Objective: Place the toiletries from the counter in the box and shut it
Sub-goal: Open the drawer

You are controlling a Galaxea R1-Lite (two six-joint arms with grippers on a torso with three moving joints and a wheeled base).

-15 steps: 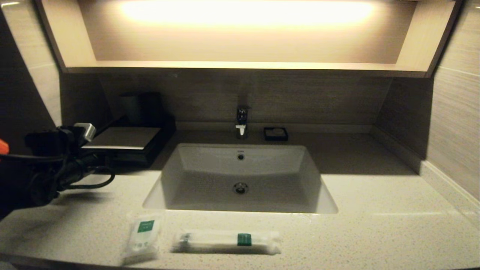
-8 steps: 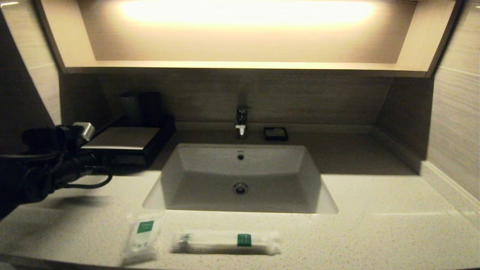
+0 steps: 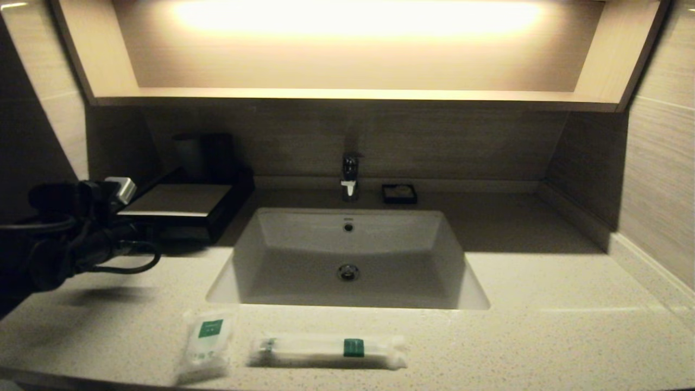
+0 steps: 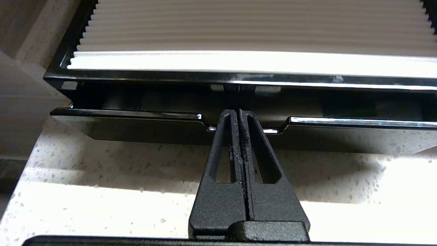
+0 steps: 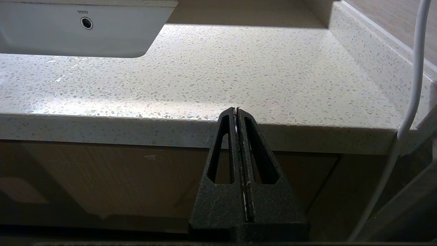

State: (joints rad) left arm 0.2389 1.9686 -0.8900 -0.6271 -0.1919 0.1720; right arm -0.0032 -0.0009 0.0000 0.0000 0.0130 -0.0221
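Observation:
The small squarish pouch (image 3: 205, 343) and the long narrow packet (image 3: 326, 349), each with a green label, lie on the counter (image 3: 543, 326) near its front edge. The black box (image 3: 179, 201) with a pale grey top stands at the back left. In the left wrist view its ribbed top (image 4: 239, 30) shows, with the drawer front (image 4: 136, 124) standing slightly out. My left gripper (image 4: 239, 112) is shut, its tips at the notch in the drawer's front rim. My right gripper (image 5: 236, 111) is shut and empty, parked low before the counter's front edge (image 5: 136, 131).
The white sunken sink (image 3: 347, 255) fills the counter's middle, with a faucet (image 3: 350, 176) behind it. A small black square dish (image 3: 399, 194) sits right of the faucet. Dark upright cups (image 3: 203, 155) stand behind the box. A white cable (image 5: 414, 68) hangs by the right gripper.
My left arm has drawn back a little toward the left and near side. The packets have not moved.

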